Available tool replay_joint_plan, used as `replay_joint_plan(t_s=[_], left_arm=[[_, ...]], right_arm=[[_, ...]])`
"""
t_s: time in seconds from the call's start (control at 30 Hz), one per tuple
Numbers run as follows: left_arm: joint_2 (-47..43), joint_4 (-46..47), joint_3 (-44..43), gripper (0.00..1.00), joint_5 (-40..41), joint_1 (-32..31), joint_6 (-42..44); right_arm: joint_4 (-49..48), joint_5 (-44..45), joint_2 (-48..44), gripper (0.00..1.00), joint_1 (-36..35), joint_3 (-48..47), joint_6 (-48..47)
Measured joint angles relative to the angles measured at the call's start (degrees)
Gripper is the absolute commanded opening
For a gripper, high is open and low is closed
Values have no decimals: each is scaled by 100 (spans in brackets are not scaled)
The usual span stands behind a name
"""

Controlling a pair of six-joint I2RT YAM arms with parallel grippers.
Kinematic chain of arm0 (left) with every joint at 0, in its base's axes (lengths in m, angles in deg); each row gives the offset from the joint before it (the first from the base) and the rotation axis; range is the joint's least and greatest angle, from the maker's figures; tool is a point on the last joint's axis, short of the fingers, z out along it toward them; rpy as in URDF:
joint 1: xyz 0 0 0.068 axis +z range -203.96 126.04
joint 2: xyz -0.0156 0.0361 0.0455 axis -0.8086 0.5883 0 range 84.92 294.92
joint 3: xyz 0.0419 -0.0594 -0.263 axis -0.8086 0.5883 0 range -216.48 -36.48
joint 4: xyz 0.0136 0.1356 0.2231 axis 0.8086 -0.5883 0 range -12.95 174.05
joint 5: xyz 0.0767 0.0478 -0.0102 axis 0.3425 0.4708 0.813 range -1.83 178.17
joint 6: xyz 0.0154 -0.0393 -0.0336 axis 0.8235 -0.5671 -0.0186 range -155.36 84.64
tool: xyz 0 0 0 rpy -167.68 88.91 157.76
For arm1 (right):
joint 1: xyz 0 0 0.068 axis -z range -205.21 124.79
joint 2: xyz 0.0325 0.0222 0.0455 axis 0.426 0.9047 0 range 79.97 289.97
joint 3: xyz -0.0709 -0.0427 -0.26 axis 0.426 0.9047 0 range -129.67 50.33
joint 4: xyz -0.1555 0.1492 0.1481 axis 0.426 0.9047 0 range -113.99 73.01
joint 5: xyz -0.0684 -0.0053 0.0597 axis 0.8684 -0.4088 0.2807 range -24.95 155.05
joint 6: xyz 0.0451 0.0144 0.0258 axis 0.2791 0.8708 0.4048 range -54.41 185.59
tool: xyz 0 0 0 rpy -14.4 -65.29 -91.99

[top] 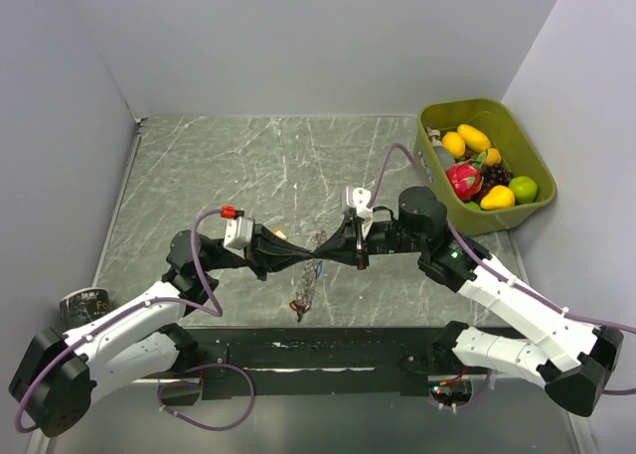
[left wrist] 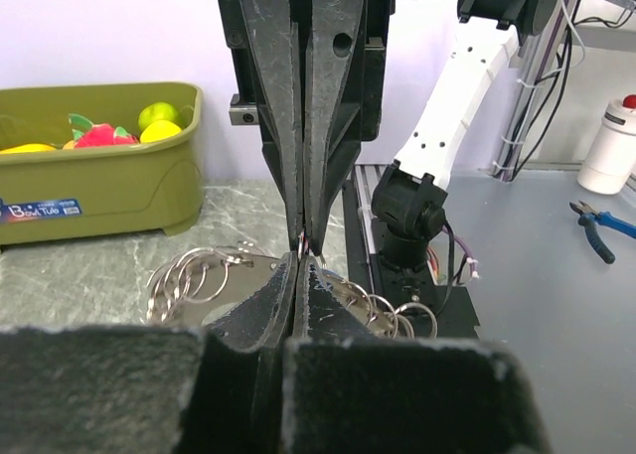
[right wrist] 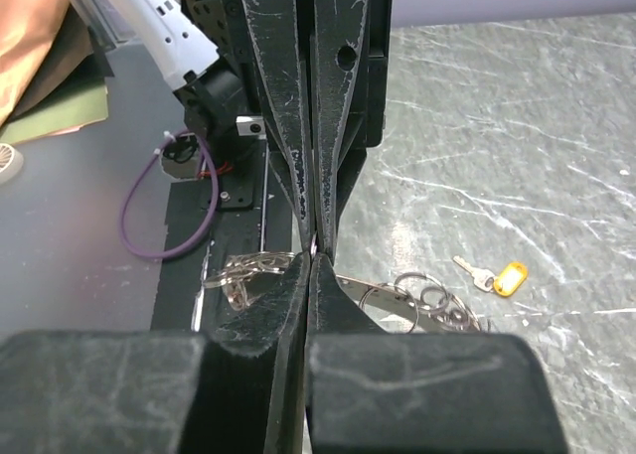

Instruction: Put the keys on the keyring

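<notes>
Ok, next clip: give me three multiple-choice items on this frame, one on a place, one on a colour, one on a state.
1. Where on the table does the green bin stand, seen from the arms?
A. near left corner
B. far right corner
C. centre

2. What colour is the tag on the key lying on the marble?
A. yellow
B. blue
C. red

3. How do the left gripper and right gripper stand?
A. both wide open
B. one open, one shut
C. both shut, tip to tip

Answers:
1 B: the top view shows the bin at the far right, away from the bases.
2 A: the right wrist view shows a yellow tag.
3 C: in both wrist views each pair of fingers is pressed together and the tips meet.
</notes>
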Motion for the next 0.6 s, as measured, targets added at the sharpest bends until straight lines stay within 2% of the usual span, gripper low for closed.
replay_joint_plan(t_s=[0.07, 0.1, 0.17, 0.2, 0.3, 0.4, 0.6], left_arm=[[0, -175, -55, 4, -26, 0, 48], [0, -293, -94, 17, -39, 0, 87], [-4, -695, -245, 27, -35, 0, 256], [-11, -1010, -376, 35, -28, -2, 393], [-63, -1967, -785, 45, 85, -7, 780], [-127, -2846, -1209, 49, 238, -35, 1193], [-162, -4758, -1954, 49, 669, -55, 2234]], right_arm=[[44, 9, 13, 0, 4, -13, -7], [101, 17, 28, 0, 4, -33, -22], [262, 70, 81, 0, 13, -118, -68], [343, 98, 118, 0, 20, -164, -105], [634, 153, 256, 0, 37, -339, -203], [1005, 197, 466, 0, 33, -525, -345], [1867, 439, 828, 0, 31, -879, -682]])
